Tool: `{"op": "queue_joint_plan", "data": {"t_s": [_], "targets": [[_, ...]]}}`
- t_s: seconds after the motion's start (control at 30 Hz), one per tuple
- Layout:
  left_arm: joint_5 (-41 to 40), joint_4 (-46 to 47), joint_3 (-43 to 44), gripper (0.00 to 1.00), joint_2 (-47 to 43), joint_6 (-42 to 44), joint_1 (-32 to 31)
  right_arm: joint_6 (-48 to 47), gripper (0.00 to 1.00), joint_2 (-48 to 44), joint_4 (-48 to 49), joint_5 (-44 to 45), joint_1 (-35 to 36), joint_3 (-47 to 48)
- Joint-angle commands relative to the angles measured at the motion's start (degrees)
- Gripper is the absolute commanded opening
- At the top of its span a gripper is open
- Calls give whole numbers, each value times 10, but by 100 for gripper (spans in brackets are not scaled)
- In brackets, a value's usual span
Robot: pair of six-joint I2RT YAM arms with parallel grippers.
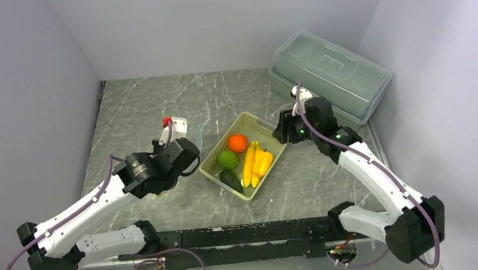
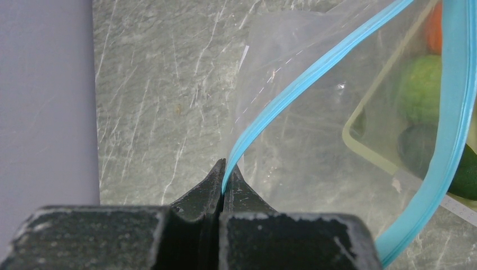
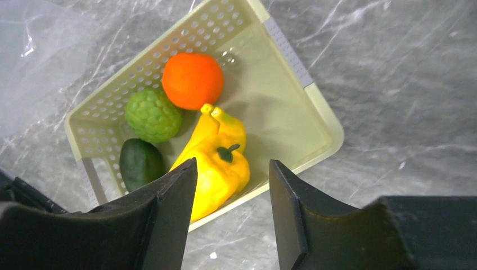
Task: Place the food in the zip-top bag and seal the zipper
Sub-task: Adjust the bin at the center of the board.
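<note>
**On the veined table: zipper pinched, fruit in the basket**

Across the enclosure's floor runs a grey-green marble-patterned tabletop [image 1: 150,110] streaked with white veins, boxed in by plain pale walls [image 1: 214,21] at the left, back and right. Against the far right corner sits a translucent lidded box [image 1: 332,76], set at an angle.

Near the middle of the surface lies a pale green perforated basket [image 3: 320,112]. Inside it are the orange ball [image 3: 192,80], the bumpy green fruit [image 3: 153,115] touching it, the dark avocado [image 3: 139,163] just beside that, and the yellow bananas [image 3: 222,125] with the yellow-orange pepper [image 3: 214,183] lying on them.

The clear zip-top bag [image 2: 304,129] hangs just left of the basket, and some of the fruit shows through its film. The left gripper [image 2: 225,169] has its fingers pressed together on the light blue zipper [image 2: 315,70], pinching one lip of the strip; the other lip curves away to the right, so the mouth gapes.

The right gripper [image 3: 233,169] hovers over the basket with its fingers spread apart and nothing between them.
</note>
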Motion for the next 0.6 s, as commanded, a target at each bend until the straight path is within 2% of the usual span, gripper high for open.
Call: {"op": "queue_joint_plan", "data": {"t_s": [0.0, 0.1, 0.17, 0.37, 0.57], "targets": [[-3, 8, 11, 3, -6, 1, 1, 57, 53, 25, -11, -25, -3, 15], [-1, 13, 9, 3, -10, 6, 1, 119, 50, 7, 24, 1, -3, -33], [0, 14, 10, 3, -10, 5, 1, 154, 48, 2, 11, 50, -2, -46], [4, 14, 11, 3, -4, 6, 1, 214, 52, -27, 17, 84, 6, -90], [11, 19, 11, 3, -5, 9, 1, 256, 54, -14, 12, 141, 13, -111]]}}
